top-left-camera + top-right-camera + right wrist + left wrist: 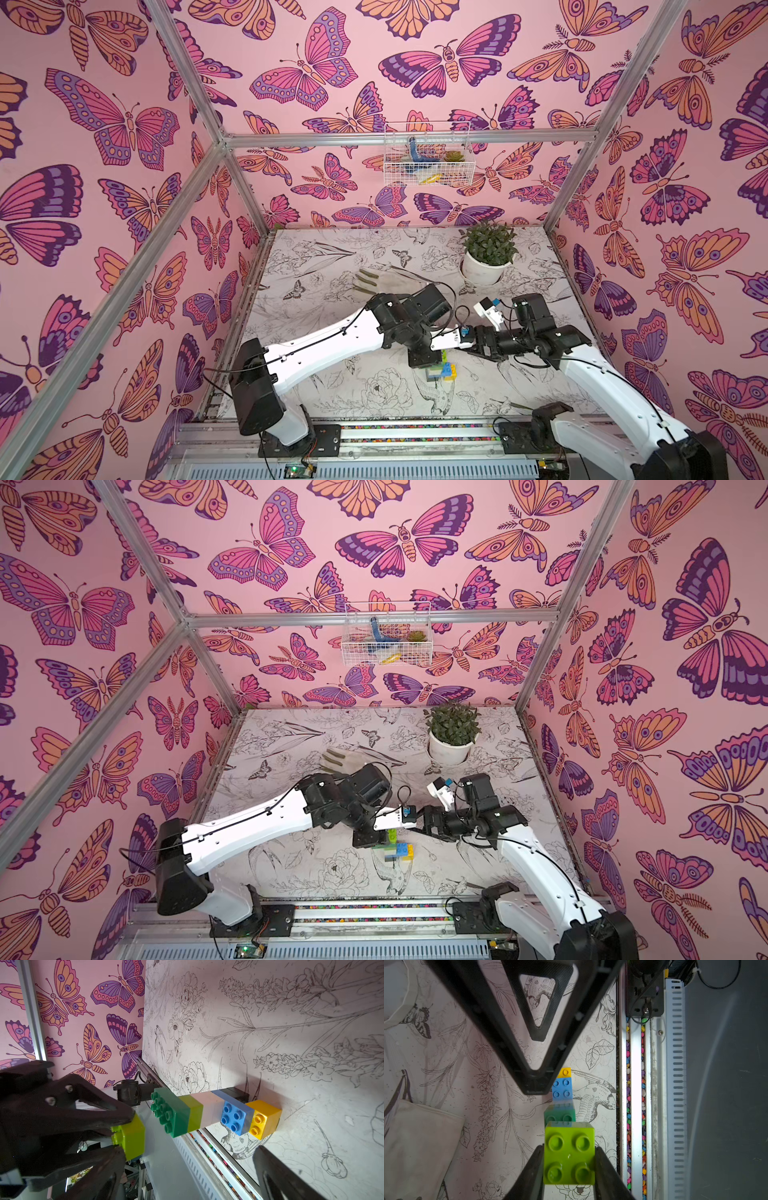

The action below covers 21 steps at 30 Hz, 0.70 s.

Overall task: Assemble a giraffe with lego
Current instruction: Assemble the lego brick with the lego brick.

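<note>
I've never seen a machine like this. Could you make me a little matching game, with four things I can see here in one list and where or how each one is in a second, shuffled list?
Things
1. left gripper
2. right gripper
3. giraffe
4. potted plant

Places and states
A. stands at the far end of the table
B. open, holding nothing
C. shut on a lime brick
D. upright on the table, near its front edge

Pairs: 1-C, 2-B, 3-D, 4-A
</note>
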Motion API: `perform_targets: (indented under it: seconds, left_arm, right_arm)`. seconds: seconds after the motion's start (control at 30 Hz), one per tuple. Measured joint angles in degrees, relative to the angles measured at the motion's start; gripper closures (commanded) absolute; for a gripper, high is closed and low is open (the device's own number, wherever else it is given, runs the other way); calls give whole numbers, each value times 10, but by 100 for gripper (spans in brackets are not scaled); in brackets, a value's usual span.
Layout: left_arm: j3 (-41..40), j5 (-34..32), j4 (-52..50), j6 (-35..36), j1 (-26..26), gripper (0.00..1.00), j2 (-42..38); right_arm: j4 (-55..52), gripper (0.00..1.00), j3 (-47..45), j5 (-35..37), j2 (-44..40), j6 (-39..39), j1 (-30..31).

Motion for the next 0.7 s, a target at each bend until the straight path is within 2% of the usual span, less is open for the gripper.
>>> perform_targets:
  seconds: [0.7]
  left_arm:
    - [-46, 4, 70, -22, 7, 86, 9]
  right_arm:
    - [-18, 1, 1, -3, 0, -20, 0]
